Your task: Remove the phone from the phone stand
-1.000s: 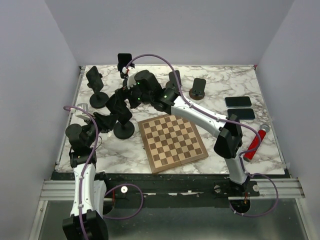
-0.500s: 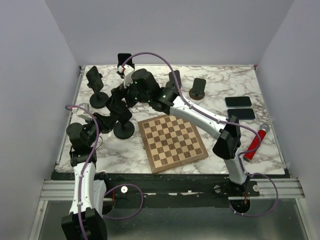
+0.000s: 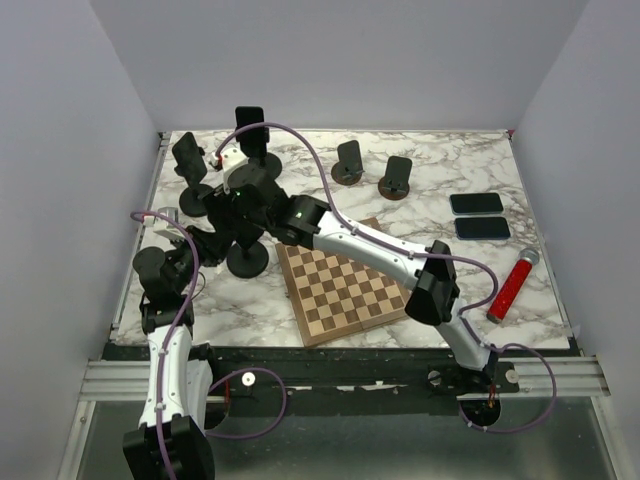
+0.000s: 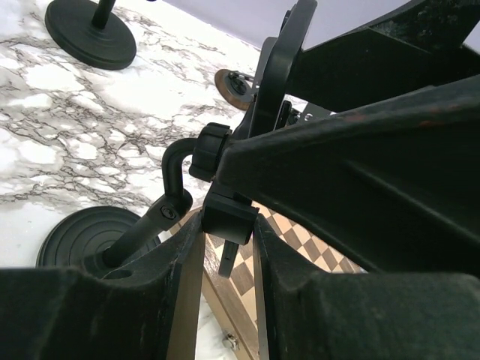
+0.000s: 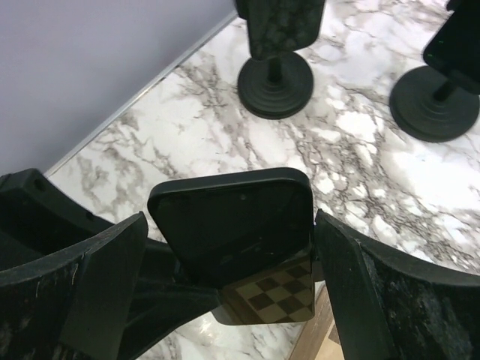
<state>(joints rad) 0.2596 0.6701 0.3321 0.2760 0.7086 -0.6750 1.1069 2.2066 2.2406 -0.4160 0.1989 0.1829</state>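
Observation:
A black phone (image 5: 225,214) sits tilted on a black stand with a round base (image 3: 247,260). My right gripper (image 5: 230,223) is open; its fingers (image 5: 105,277) flank the phone's two side edges closely. In the top view it (image 3: 230,203) covers the phone. My left gripper (image 4: 227,222) is shut on the stand's clamp block, just above the stand's bent arm (image 4: 171,161) and base (image 4: 75,238). The phone shows edge-on in the left wrist view (image 4: 279,67). In the top view the left gripper (image 3: 214,241) is left of the stand.
A chessboard (image 3: 345,285) lies right of the stand under my right arm. Other stands with phones are at the back (image 3: 190,155), (image 3: 250,125), (image 3: 348,158), (image 3: 398,172). Two phones (image 3: 476,203) lie flat at right. A red cylinder (image 3: 508,287) lies at the right edge.
My right arm has swung slightly left, and its gripper has come round the phone on the stand. The left arm has stayed on the stand.

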